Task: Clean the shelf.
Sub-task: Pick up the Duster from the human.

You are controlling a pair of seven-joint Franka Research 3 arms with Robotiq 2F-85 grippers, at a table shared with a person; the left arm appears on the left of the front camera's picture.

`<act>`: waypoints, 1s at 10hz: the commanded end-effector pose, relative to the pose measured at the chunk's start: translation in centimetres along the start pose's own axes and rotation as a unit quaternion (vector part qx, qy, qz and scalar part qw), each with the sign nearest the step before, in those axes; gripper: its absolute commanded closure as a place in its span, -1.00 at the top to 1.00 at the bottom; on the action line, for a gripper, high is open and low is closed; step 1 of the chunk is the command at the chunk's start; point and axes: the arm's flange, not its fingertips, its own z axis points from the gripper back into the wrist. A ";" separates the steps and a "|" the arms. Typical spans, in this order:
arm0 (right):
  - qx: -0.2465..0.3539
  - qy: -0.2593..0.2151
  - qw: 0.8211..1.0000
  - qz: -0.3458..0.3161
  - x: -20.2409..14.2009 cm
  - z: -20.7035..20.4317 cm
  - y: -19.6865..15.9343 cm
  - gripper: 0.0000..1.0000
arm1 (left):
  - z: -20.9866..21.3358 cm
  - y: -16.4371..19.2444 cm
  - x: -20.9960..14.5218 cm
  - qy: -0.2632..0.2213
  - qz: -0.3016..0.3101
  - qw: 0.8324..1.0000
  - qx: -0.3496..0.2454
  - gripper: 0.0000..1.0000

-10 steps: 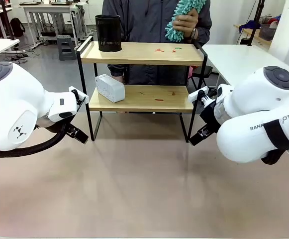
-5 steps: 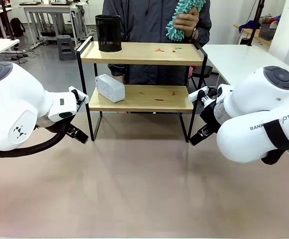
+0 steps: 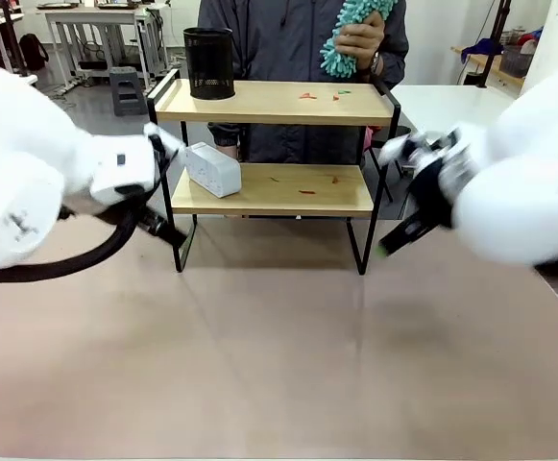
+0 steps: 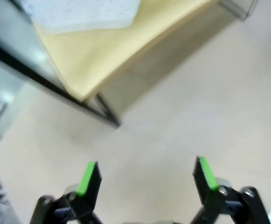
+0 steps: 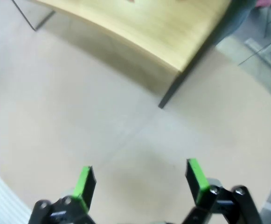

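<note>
Workroom with white tables and a grey floor behind; up front, a beige table (image 3: 259, 365). Pictured at its far middle: shelf (image 3: 259, 104), upright, two wooden boards in a black frame. Carried a black cup (image 3: 208, 63) at the left end of the top board and a white box (image 3: 211, 169) at the left end of the lower one. Also bore small red and green scraps (image 3: 319, 96) right of middle on the top board, with more red bits (image 3: 303, 190) on the lower board. Person (image 3: 279, 38) in a dark jacket just beyond the shelf, on the far side. Held one hand (image 3: 363, 40) at chest height, closed around a teal duster (image 3: 332, 60), above the shelf's far right corner. Left gripper (image 4: 147, 172) seen near the shelf's left legs, jaws spread wide, nothing between the green pads (image 4: 86, 179); looked down on the table, the lower board's corner and the edge of the white box. Right gripper (image 5: 140, 179) placed near the right legs, likewise gaping and empty, over bare table beside a corner of the lower board. Both arms blurred in the front view; both grippers clear of the frame in the wrist views.
</note>
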 end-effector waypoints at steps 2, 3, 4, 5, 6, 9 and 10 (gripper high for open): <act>0.129 -0.039 0.944 -0.301 -13.1 17.4 -9.2 1.00 | 15.1 1.7 -13.5 -0.133 0.084 0.974 -0.165 1.00; 0.221 -0.046 0.907 -0.355 -16.7 18.6 -13.8 1.00 | 17.1 5.1 -17.0 -0.185 0.131 0.952 -0.205 1.00; 0.283 -0.073 0.851 -0.436 -20.1 18.0 -18.4 1.00 | 18.1 9.1 -20.3 -0.232 0.188 0.930 -0.216 1.00; 0.337 -0.108 0.793 -0.495 -23.5 16.6 -21.9 1.00 | 18.1 12.6 -23.5 -0.248 0.242 0.914 -0.211 1.00; 0.371 -0.149 0.748 -0.529 -26.7 15.2 -23.9 1.00 | 17.3 15.8 -26.2 -0.244 0.309 0.895 -0.208 1.00; 0.311 -0.101 0.825 -0.462 -31.6 16.4 -21.9 1.00 | 9.5 24.2 -32.0 -0.158 0.464 0.827 -0.275 1.00; 0.311 -0.101 0.825 -0.462 -31.6 16.4 -21.9 1.00 | 20.1 23.9 -24.3 -0.237 0.389 0.859 -0.234 1.00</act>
